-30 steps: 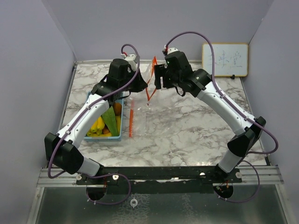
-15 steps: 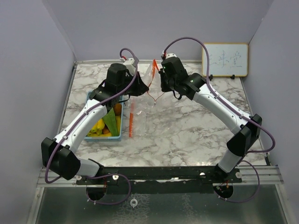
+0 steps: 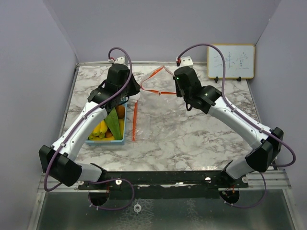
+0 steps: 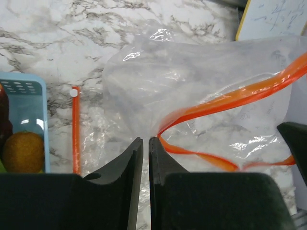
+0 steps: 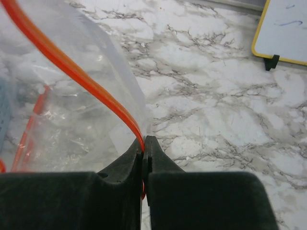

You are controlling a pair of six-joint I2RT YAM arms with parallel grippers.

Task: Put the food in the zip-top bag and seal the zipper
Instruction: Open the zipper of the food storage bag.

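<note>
The clear zip-top bag [image 3: 158,81] with an orange zipper hangs between my two grippers at the back of the table, its mouth pulled wide. My right gripper [image 3: 176,88] [image 5: 144,138] is shut on the orange zipper edge [image 5: 72,67]. My left gripper [image 3: 133,89] [image 4: 146,139] has its jaws a thin slit apart. The zipper's bend [image 4: 163,132] sits right at its tips; I cannot tell whether it is still pinched. The food lies in the light-blue basket [image 3: 92,101] under my left arm: yellow bananas [image 3: 100,128], a dark-green vegetable [image 3: 113,123] and orange pieces [image 3: 120,111] [image 4: 23,151].
A loose orange strip [image 3: 135,120] [image 4: 75,129] with clear film lies flat beside the basket. A small whiteboard [image 3: 231,61] stands at the back right. Grey walls close in the table on three sides.
The grippers moved apart, stretching the bag's mouth wide. My right gripper went from open to shut on the zipper edge. My left jaws parted to a slit.
</note>
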